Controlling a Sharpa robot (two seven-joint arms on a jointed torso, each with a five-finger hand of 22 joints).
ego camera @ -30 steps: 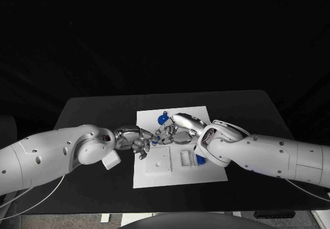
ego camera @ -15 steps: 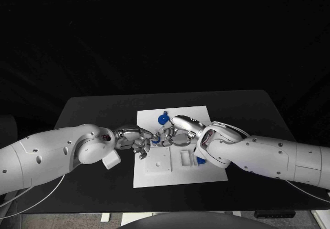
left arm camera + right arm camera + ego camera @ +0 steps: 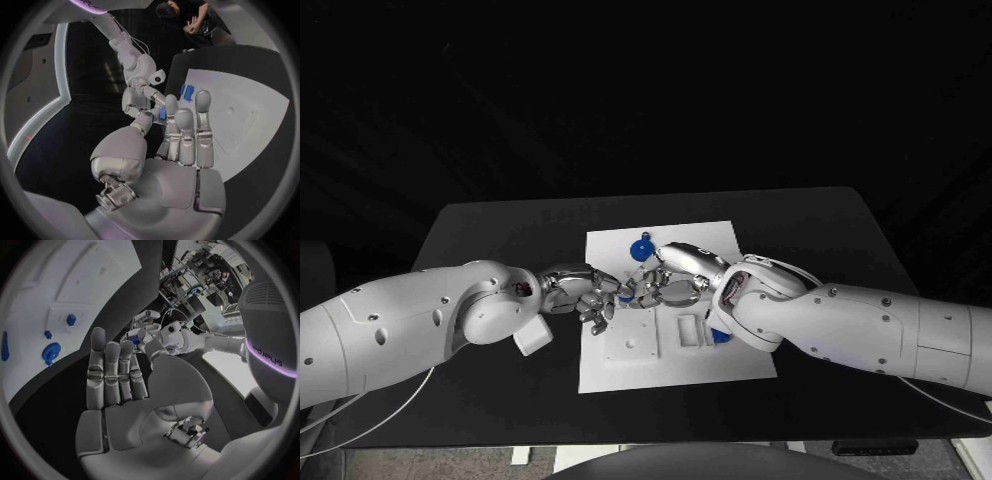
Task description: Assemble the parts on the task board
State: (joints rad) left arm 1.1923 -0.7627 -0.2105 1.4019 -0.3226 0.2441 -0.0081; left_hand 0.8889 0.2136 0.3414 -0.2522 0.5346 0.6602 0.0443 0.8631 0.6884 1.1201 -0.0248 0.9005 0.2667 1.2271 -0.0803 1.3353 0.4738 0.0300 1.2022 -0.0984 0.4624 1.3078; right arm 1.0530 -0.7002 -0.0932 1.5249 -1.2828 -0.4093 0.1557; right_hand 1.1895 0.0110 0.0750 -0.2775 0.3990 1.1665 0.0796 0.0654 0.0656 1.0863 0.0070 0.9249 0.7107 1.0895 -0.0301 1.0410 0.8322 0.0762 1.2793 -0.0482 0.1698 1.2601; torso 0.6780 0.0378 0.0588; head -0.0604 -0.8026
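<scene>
silver left robot hand (image 3: 583, 293) and right robot hand (image 3: 672, 278) unmoved, small blue part (image 3: 629, 294) between

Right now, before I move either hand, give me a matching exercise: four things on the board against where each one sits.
Things:
1 round blue part
2 small blue part
3 square white block
4 slotted white block

Places:
A between the fingertips of the left hand and right hand
B near-left area of the task board
C the board's far edge
D beside the square block, towards the right arm

Pairs: 1-C, 2-A, 3-B, 4-D
</scene>
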